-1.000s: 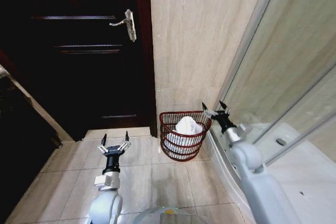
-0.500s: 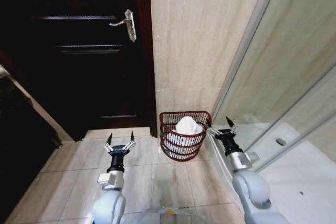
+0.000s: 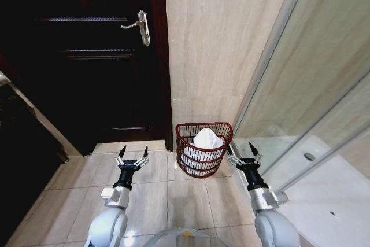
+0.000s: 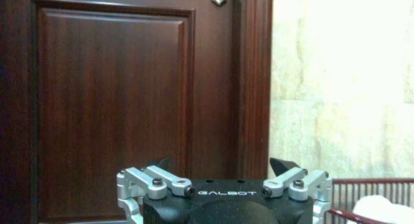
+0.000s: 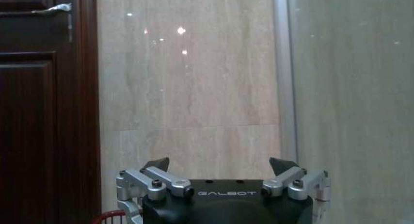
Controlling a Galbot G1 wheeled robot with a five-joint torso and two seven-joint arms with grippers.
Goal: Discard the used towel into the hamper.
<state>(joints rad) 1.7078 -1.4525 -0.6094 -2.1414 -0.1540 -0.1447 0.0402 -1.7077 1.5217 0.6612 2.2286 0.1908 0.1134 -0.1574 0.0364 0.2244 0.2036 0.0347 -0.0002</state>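
The beige tiled floor (image 3: 167,201) carries the hamper (image 3: 202,155), standing by the wall beside the door

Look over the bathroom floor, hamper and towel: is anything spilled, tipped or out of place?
Nothing stands out. The hamper stands upright on the floor by the wall, with the white towel inside it. Both grippers are open and hold nothing: left gripper left of the hamper, right gripper to its right.
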